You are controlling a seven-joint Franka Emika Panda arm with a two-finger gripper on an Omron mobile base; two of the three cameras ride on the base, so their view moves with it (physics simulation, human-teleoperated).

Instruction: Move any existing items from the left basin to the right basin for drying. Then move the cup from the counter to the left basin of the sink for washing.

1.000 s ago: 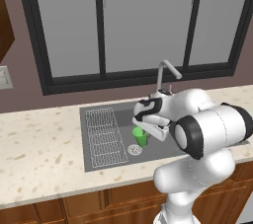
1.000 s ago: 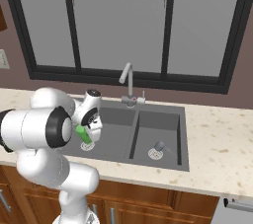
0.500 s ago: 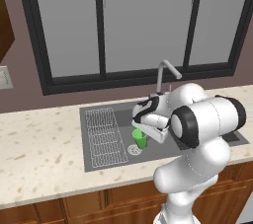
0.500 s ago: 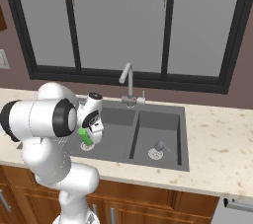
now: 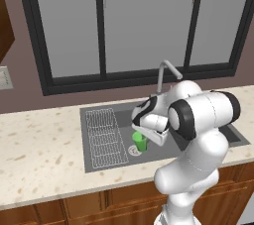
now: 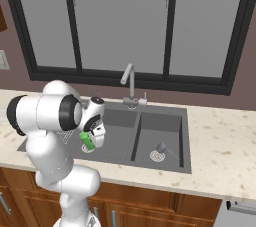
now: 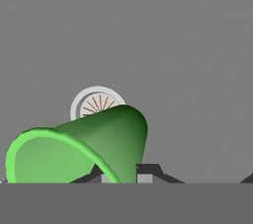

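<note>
Cup [image 5: 140,140] grasped at its rim by the gripper [image 5: 141,135], suspended over the left basin [image 5: 124,122] drain [image 7: 95,103].

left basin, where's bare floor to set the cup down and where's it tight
Bare dark floor of the left basin lies between the wire rack and the divider, all round the drain ring. The gripper, shut on the green cup, hangs just above that drain. It looks tightest by the rack edge and under the faucet.
</note>
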